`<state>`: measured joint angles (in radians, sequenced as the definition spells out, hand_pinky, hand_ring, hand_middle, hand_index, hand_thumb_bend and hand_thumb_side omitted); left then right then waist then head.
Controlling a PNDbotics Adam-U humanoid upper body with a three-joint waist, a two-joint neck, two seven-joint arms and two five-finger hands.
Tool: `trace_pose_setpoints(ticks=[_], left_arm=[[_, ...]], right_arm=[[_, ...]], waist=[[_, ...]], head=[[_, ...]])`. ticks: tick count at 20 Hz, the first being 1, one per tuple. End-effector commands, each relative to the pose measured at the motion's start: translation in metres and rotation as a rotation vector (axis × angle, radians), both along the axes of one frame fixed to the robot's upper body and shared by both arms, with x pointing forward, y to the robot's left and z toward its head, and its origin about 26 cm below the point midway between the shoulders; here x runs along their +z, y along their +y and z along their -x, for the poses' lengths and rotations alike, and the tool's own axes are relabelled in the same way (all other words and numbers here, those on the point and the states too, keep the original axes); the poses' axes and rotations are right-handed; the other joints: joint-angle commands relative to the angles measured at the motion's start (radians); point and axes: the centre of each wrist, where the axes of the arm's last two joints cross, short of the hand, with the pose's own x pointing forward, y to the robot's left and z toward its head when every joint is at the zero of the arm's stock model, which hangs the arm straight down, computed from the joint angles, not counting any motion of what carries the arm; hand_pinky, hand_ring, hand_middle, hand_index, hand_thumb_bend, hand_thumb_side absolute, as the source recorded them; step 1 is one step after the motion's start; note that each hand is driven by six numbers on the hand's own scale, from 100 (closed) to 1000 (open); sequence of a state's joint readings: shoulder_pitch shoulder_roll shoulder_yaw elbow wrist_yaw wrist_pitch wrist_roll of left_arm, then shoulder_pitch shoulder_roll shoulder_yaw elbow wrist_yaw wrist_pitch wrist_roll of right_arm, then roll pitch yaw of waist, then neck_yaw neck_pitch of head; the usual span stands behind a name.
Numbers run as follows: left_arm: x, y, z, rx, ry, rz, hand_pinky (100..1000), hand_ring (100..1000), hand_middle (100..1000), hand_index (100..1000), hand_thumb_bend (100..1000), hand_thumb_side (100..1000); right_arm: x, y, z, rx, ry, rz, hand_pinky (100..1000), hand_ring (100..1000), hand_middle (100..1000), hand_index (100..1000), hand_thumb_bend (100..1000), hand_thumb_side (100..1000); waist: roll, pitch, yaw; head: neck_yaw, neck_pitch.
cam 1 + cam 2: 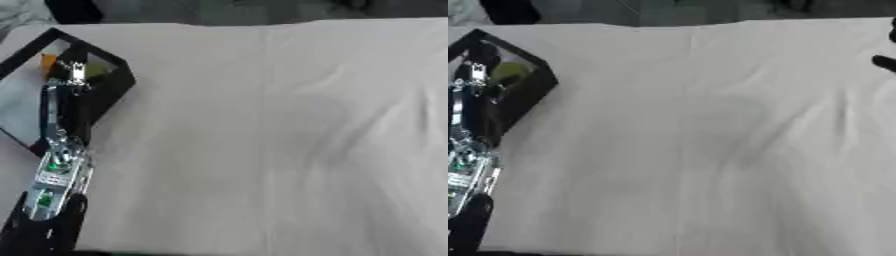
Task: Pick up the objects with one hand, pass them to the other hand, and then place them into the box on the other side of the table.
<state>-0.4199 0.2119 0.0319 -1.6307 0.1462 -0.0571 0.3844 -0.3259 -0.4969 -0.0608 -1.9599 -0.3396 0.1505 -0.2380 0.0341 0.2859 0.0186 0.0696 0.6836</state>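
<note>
White cloth covers the surface [280, 125]. Over the black box [114, 87], holding yellow-green items [98, 67], the left hand [74, 72] is reached; its finger state cannot be told. Release should be made low, inside the walls.

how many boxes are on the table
1: a black box at the table's far left corner, with the left hand reaching into it. A box on the right side may lie out of view.

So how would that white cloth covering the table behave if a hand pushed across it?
The white cloth is probably floppy: creases already run across it. A push would likely bunch it rather than slide it whole. It looks thin and light.
</note>
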Motion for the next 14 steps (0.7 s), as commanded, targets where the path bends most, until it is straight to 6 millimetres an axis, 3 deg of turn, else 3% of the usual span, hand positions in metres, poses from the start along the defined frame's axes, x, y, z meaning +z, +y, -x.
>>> trace_pose_setpoints(ticks=[1, 14], left_arm=[[0.0107, 0.0063, -0.0004, 0.007, -0.031, -0.017, 722, 933, 826, 815, 538, 693], [0.0106, 0.006, -0.0004, 0.008, -0.031, -0.016, 721, 934, 826, 815, 538, 693]], right_arm=[[0.0109, -0.0014, 0.0035, 0.0, -0.035, 0.012, 791, 937, 839, 850, 246, 449], [0.0102, -0.0008, 0.0034, 0.004, -0.033, 0.013, 793, 937, 840, 850, 247, 449]], waist=[[0.011, -0.002, -0.001], [0.011, -0.001, 0.0]], head=[[0.004, -0.008], [0.007, -0.006]])
